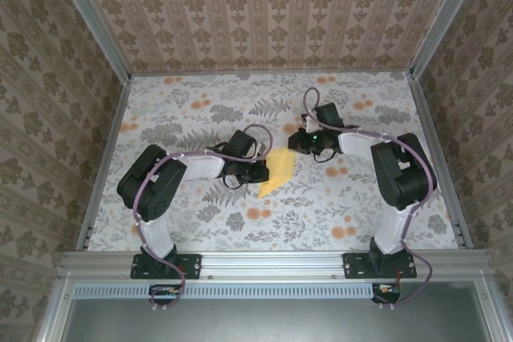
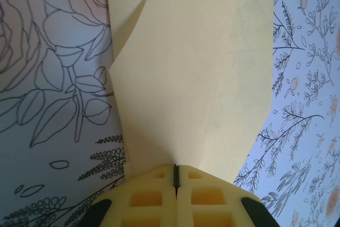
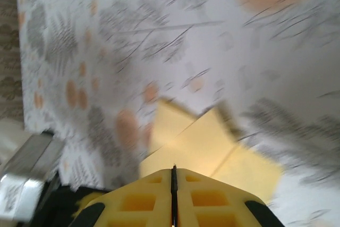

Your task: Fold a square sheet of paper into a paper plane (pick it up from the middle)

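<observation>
We see one yellow paper (image 1: 276, 172) (image 2: 180, 78) (image 3: 202, 142). It is folded, with slanted flaps, and sits near the middle of the counter (image 1: 200, 110), far from every edge. There are two claws. The left claw (image 1: 258, 172) (image 2: 176, 176) is pinched tight on one edge of the paper. The right claw (image 1: 295, 143) (image 3: 173, 176) is closed tight too, right by the paper's far corner. Its view is blurry, but it does not hold the paper.

Soft even light; motion blur smears the paper plane (image 3: 196, 142)
</observation>
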`<action>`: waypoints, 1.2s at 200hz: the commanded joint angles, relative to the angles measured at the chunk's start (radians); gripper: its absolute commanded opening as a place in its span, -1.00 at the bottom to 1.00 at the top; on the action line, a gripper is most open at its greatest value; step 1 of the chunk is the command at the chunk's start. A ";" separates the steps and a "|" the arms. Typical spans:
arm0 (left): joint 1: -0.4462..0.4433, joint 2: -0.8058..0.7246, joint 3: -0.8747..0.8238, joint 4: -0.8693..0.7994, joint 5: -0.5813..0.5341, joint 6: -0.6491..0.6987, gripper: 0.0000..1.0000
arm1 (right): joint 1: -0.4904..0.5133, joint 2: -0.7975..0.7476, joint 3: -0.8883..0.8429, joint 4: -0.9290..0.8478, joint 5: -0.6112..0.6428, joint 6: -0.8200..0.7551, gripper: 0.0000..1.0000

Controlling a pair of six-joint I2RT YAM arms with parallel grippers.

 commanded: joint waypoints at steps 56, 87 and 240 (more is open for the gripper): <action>0.012 0.043 0.001 -0.148 -0.042 0.090 -1.00 | 0.125 0.092 -0.031 0.078 -0.013 0.112 -0.79; 0.011 0.024 -0.008 -0.143 -0.032 0.083 -1.00 | 0.125 0.155 -0.007 0.027 -0.016 0.097 -0.78; -0.060 -0.084 0.032 -0.061 -0.007 -0.077 -0.77 | 0.131 0.176 0.028 -0.188 0.162 0.067 -0.79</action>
